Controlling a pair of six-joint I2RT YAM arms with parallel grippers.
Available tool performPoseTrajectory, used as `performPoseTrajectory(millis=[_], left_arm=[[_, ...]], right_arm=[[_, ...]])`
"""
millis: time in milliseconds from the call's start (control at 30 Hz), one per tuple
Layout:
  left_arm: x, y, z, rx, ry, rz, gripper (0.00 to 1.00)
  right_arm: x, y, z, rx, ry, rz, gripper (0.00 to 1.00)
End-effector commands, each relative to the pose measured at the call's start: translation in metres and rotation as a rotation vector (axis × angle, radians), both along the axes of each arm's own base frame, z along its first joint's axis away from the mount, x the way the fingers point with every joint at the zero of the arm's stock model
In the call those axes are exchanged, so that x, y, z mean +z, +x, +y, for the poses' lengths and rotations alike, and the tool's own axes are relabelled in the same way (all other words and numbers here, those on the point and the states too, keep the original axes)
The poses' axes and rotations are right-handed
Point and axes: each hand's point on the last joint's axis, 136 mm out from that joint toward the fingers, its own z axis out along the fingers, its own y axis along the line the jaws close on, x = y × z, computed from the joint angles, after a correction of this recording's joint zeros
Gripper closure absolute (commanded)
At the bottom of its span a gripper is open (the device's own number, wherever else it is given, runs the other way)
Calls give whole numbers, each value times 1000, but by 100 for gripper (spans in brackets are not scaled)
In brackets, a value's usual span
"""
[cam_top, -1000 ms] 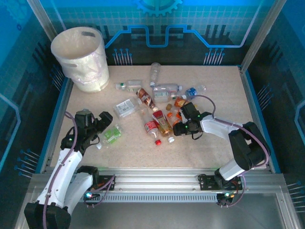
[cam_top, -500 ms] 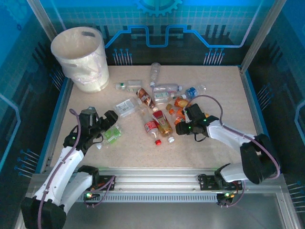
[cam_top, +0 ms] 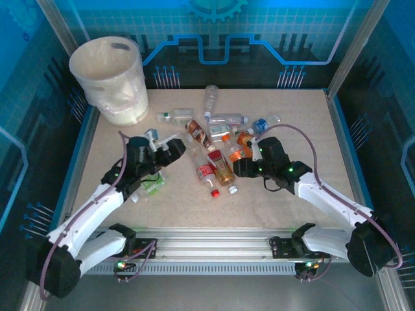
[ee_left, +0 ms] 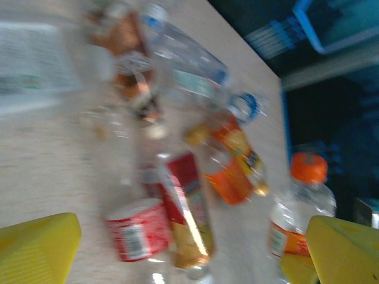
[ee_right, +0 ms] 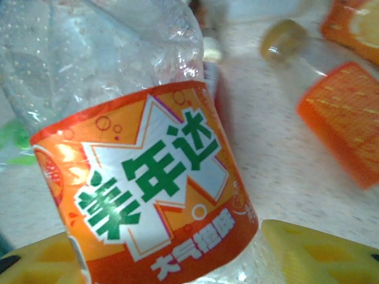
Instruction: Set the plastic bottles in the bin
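Right wrist view puts the right hand (ee_right: 177, 263) around an orange-labelled clear plastic bottle (ee_right: 148, 195). Its two yellow fingers (ee_right: 320, 248) sit narrowly, one against each side of the bottle's lower end. The bottle is tilted and fills the space between them. The label is orange with a white starburst and green characters, and above it the clear wall is crumpled and beaded with droplets. Just beyond it on the pale speckled worktop (ee_right: 278, 165) lie two orange-labelled bottles, one with an amber cap.

From the top external view, this hand (cam_top: 241, 167) is at the right edge of the plastic bottles (cam_top: 224, 170). They lie scattered across the middle of the worktop (cam_top: 292, 207). Among them are a red-labelled one (cam_top: 206, 172), a blue-capped one (cam_top: 262, 123) and a bare clear one (cam_top: 211, 98) farther back. A red cap (cam_top: 214, 193) sits on the red-labelled one.

The left hand (cam_top: 162, 144) is at the left edge of that group, its jaws spread wide and holding nothing. A crushed green-labelled bottle (cam_top: 152, 183) lies below it. In the left wrist view the yellow fingers (ee_left: 38, 251) are far apart at the bottom corners. The red-labelled bottle (ee_left: 139, 236) lies between them, though the picture is blurred.

The large white round plastic bin (cam_top: 120, 97) stands upright at the far left corner, well apart from both hands.
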Motion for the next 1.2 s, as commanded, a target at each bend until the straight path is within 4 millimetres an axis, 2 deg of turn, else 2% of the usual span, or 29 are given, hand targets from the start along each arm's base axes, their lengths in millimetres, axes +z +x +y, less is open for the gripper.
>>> performPoseTrajectory(millis=[0, 67, 267, 467, 600, 700, 767, 867, 900, 967, 1067, 1167], left_arm=[[59, 2, -53, -195, -135, -168, 1], [63, 6, -69, -221, -143, -174, 1], [58, 16, -98, -266, -160, -148, 1], [55, 18, -102, -260, -170, -140, 1], [63, 7, -110, -324, -190, -187, 2], [61, 1, -114, -359, -152, -176, 12], [56, 0, -114, -362, -126, -158, 23], [55, 1, -112, -354, -116, -152, 38], [55, 2, -111, -348, -113, -149, 42], [56, 3, -112, -349, -98, -153, 46], [54, 8, -110, -328, -82, -156, 49], [52, 16, -103, -273, -45, -160, 49]], right_arm=[[43, -5, 38, 89, 185, -41, 54], [51, -10, 54, 127, 242, -38, 54], [72, -22, 86, 221, 319, -62, 53], [86, -23, 99, 245, 352, -108, 53], [93, -19, 101, 232, 363, -134, 52], [93, -17, 103, 232, 359, -139, 52], [95, -16, 104, 236, 362, -148, 52], [88, -16, 105, 245, 340, -140, 51], [93, -15, 106, 250, 341, -148, 50], [98, -15, 107, 267, 333, -163, 47], [101, -17, 110, 314, 301, -176, 34], [99, -17, 107, 327, 240, -177, 24]])
